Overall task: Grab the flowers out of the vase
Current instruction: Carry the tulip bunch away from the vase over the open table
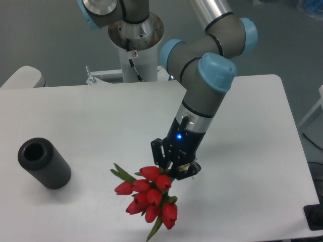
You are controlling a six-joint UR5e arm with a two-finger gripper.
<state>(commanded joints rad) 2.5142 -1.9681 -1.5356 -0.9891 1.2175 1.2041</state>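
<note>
At the left the vase (44, 163) stands alone on the white table (101, 116), a matte dark grey cylinder with a thick wall and a round black mouth, tilted a little in this view so that the opening faces up and toward the camera. Nothing shows in that mouth; it looks empty, so the main part of the task, getting the bunch out of it, reads as done.

Well apart from it, toward the middle of the tabletop, hang the flowers (150, 194): a tight cluster of glossy red tulip-like buds, smooth and rounded, with a few narrow green leaves sticking out at the upper left and one pointing down at the bottom. The buds hang below the fingers and the stems run up out of sight into them. The lowest bud hangs clear above the table.

The gripper (175, 167) is closed narrow around the stem end of the bunch, its black fingers pinching just above the top buds, a blue light glowing on the dark body. Above it the arm (202, 101) rises in smooth grey tube sections with pale blue caps at the joints.

What seems left, at most, is to lower the bunch and lay it on the table
</note>
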